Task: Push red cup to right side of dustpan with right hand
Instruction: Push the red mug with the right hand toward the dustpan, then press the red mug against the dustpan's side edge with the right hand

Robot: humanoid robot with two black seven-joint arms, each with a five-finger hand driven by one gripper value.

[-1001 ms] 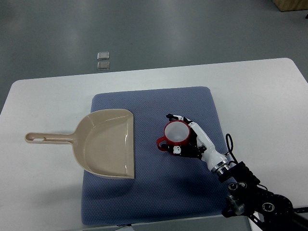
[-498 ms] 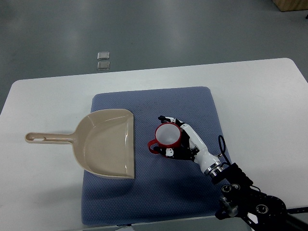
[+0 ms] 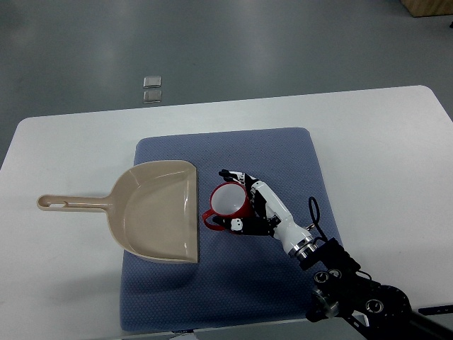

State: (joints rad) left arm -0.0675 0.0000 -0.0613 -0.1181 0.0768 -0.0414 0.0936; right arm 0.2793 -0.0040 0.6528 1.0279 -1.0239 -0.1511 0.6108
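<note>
The right hand (image 3: 248, 205) reaches in from the lower right corner, its white and black forearm running up and leftward over the blue mat (image 3: 283, 149). Its fingers (image 3: 233, 174) curl round the far side of the red cup (image 3: 226, 202) while the thumb sits at the cup's near side, so the hand cups the vessel from the right; whether it truly grips or only presses against the wall, I cannot tell. The cup stands upright on the mat directly left of the palm, white interior facing up, its handle sticking out toward the lower left, away from the wrist. Just beyond the cup, farther left of the hand, lies the beige dustpan (image 3: 159, 212), its open straight edge facing the cup and very near the handle, though a narrow strip of mat shows between them. The dustpan's long handle stretches away to the left onto the white table (image 3: 382, 142). Well beyond the fingertips, off the table, two small grey squares (image 3: 151, 88) sit on the floor.
</note>
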